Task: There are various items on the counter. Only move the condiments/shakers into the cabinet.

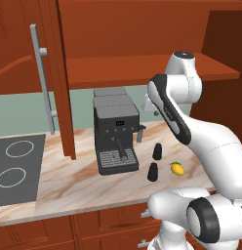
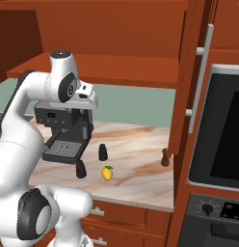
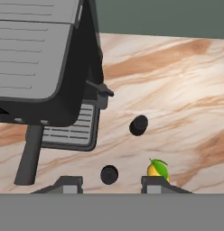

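Two small black shakers [image 1: 157,151] [image 1: 152,172] stand on the marbled counter [image 1: 69,180] to the right of the coffee machine, with a yellow lemon [image 1: 177,168] beside them. In the right base view the shakers [image 2: 103,152] [image 2: 81,169] and lemon [image 2: 107,172] show again, and a brown mill [image 2: 165,157] stands further right by the open cabinet door [image 2: 186,77]. My gripper [image 3: 111,182] hangs high over the counter, open and holding nothing. Below it lie one shaker [image 3: 109,174], the other shaker [image 3: 138,125] and the lemon [image 3: 157,169]. The cabinet shelf [image 1: 142,68] is bare.
A dark-grey coffee machine [image 1: 115,132] stands at the back of the counter, close under my hand [image 2: 87,96]. A black stovetop [image 1: 15,166] lies at the left. The other open cabinet door [image 1: 59,73] with its grey bar handle [image 1: 42,73] hangs over the counter's left part. A dark oven front [image 2: 222,135] rises at the right.
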